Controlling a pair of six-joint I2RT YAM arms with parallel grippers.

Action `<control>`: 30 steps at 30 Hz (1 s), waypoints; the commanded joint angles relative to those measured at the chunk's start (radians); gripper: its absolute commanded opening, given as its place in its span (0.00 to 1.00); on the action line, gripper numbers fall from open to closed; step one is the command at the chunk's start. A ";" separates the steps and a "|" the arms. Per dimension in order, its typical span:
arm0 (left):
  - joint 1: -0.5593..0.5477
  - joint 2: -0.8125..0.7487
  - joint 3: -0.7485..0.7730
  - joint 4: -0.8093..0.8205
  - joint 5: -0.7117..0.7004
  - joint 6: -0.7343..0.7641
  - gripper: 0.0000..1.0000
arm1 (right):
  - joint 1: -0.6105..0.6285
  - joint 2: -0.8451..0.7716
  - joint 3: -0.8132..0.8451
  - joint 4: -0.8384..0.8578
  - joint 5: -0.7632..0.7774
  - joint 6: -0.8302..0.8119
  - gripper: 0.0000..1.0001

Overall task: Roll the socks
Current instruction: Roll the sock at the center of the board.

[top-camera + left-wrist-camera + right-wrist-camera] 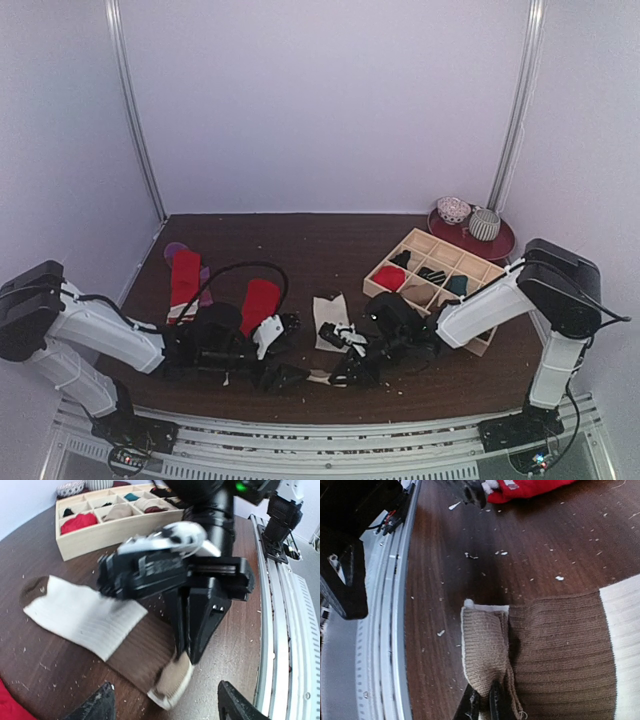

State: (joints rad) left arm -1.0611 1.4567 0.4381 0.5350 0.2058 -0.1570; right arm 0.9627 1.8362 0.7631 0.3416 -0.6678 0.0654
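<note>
Dark wood counter [330, 240] holds the cream-and-brown sock [85, 617] flat near its front edge, the brown cuff folded over and pinched in the closed right claw [481, 701] — with the left claw [165, 705] spread open alongside, that thin pinch may slip and the fold spring flat.

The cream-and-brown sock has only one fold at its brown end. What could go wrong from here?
1. The right end effector pinches only the edge of the single fold in the sock; with the left end effector open, it may unfold.
2. Both end effectors crowd that end, so they could collide.
</note>
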 commanded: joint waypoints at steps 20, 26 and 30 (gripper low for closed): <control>-0.028 0.279 0.032 0.340 0.219 0.132 0.63 | -0.123 0.161 0.009 -0.297 -0.259 0.257 0.01; -0.035 0.378 0.078 0.352 0.250 0.122 0.47 | -0.130 0.161 0.009 -0.288 -0.264 0.269 0.01; -0.037 0.408 0.083 0.367 0.234 0.114 0.48 | -0.130 0.160 0.010 -0.288 -0.265 0.271 0.01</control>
State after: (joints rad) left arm -1.0912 1.8366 0.5034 0.8429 0.4286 -0.0360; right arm 0.8368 1.9358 0.8143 0.2188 -1.0424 0.3229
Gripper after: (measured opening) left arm 0.478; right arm 0.047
